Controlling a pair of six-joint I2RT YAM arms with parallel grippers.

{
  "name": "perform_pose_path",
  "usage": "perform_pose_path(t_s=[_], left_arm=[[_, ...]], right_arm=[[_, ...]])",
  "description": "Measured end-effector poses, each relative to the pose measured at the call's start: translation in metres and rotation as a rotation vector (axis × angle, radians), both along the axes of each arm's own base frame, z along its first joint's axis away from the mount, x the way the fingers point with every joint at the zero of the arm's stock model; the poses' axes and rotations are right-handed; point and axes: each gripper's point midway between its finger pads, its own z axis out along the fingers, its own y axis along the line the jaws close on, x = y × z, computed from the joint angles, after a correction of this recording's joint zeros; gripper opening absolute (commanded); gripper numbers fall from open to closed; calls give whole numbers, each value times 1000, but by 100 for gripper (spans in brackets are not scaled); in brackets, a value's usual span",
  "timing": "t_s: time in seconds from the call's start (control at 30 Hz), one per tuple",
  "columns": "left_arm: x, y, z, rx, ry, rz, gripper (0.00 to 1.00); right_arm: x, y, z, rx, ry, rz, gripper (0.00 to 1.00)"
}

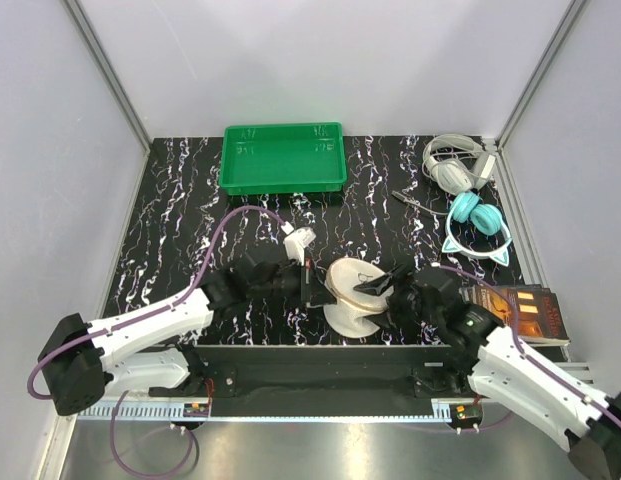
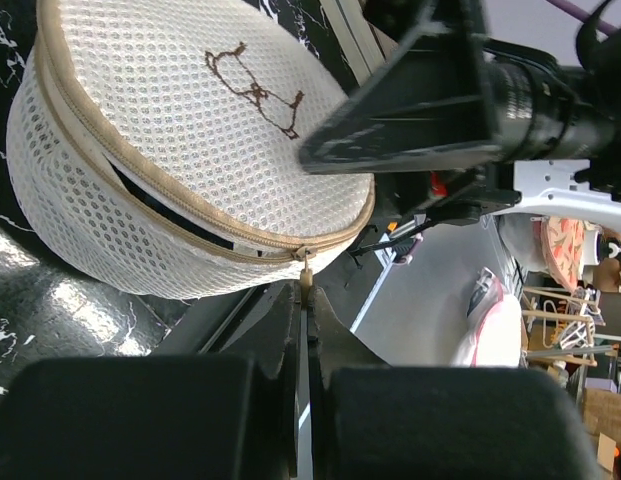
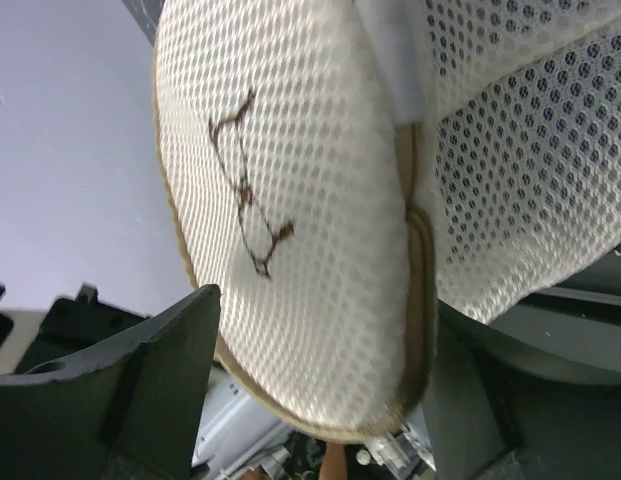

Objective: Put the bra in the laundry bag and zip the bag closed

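Laundry bag (image 1: 352, 296): lies at the middle of the bench's (image 1: 180, 220) near edge, between the two grippers, its round lid tilted up.
Surroundings: a green tray (image 1: 282, 158) sits at the middle of the far edge. Grey headphones (image 1: 453, 165) lie in the far right corner, with teal cat-ear headphones (image 1: 477, 228) just nearer. A book (image 1: 518, 310) lies at the near right corner. All are well apart from the bag.
Left arm: stretched low across the bench from the near left corner towards the bag.
Left gripper (image 2: 304, 300): almost closed, pinching the zipper pull (image 2: 306, 262) at the bag's rim.
Right arm: reaches in from the near right corner.
Right gripper (image 3: 325, 312): fingers straddle the lid's edge and are closing on it.
Zipper: partly undone, with a gap along the rim.
Bra (image 2: 165, 210): only a dark strip shows through that gap, inside the bag.
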Motion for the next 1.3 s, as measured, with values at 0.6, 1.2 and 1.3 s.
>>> perform_pose_path(t_s=[0.6,1.2,1.3], left_arm=[[36,86,-7,107,-90,254,0],[22,54,-14,136,-133,49,70],[19,42,-15,134,-139,21,62]], right_arm=[[95,0,6,-164,-133,206,0],[95,41,60,-18,-330,609,0],[94,41,59,-5,-308,594,0]])
